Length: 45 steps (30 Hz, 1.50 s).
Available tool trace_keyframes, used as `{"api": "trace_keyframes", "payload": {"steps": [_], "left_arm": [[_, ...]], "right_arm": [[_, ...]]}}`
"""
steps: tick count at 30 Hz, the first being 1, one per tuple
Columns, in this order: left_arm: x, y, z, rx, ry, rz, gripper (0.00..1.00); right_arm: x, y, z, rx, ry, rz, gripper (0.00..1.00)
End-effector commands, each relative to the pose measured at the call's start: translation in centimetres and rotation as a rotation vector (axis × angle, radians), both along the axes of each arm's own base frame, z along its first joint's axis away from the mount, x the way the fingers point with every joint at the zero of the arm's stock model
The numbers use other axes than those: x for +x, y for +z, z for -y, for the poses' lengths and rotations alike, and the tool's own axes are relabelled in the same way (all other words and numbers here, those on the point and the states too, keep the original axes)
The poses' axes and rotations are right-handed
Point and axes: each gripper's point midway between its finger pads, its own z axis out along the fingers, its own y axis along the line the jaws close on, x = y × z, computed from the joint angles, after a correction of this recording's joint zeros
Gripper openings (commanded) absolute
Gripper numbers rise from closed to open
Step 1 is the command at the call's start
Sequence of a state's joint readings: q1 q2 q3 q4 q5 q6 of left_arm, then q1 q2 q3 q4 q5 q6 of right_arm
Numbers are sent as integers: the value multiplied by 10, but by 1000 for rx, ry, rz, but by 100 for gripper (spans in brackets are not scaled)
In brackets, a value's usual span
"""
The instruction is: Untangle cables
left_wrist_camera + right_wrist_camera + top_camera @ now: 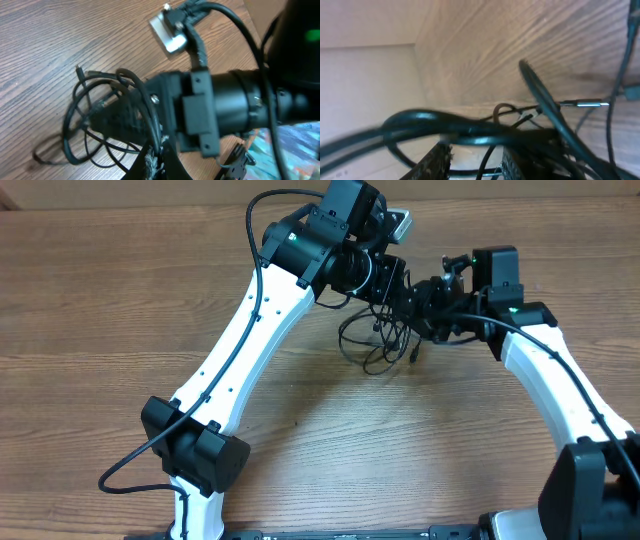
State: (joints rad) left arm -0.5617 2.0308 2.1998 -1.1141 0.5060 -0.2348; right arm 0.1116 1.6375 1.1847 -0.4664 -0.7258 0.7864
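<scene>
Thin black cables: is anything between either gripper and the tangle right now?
Nothing visible stands in the way. The thin black cables hang from the left gripper above the wooden table, and both grippers are right at them. Strands cross directly in front of the right gripper, and the loops reach the left gripper.

Close, blurry shot. Wood-grain table (520, 45) fills top and right, tilted; pale surface (365, 90) at left. Black cables (470, 131) loop across the foreground, the thickest out of focus, running from left edge toward lower right. One thin cable ends in a silver plug (585, 104) hanging above the table. Pincer (476, 162) at bottom edge, fingers (437, 162) apart, a thin cable crossing the gap
</scene>
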Motion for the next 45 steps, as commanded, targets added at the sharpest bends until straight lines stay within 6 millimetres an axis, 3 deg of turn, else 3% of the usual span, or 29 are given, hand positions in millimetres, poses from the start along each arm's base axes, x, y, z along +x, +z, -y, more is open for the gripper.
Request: {"api": "trace_keyframes", "payload": {"steps": [1, 5, 10, 15, 20, 23, 35, 45], "left_arm": [[-4, 18, 3, -58, -12, 3, 4], [-5, 19, 4, -65, -17, 1, 4], [-4, 20, 3, -68, -17, 3, 4], [3, 20, -5, -72, 9, -3, 4], [13, 23, -18, -103, 65, -46, 4], [15, 27, -18, -137, 65, -59, 4], [2, 55, 3, -314, -1, -155, 4], [-7, 71, 11, -404, -31, -237, 4]], "right_arm": [[9, -9, -4, 12, -38, -35, 33], [14, -16, -8, 26, -32, -42, 32], [16, -2, -15, 80, 12, 6, 26], [18, 0, -6, 99, 1, 4, 24], [17, 31, -15, 206, 134, 140, 25], [16, 38, -18, 228, 160, 171, 28], [32, 18, -25, 145, 8, 93, 34], [50, 41, -26, 207, -47, 156, 22]]}}
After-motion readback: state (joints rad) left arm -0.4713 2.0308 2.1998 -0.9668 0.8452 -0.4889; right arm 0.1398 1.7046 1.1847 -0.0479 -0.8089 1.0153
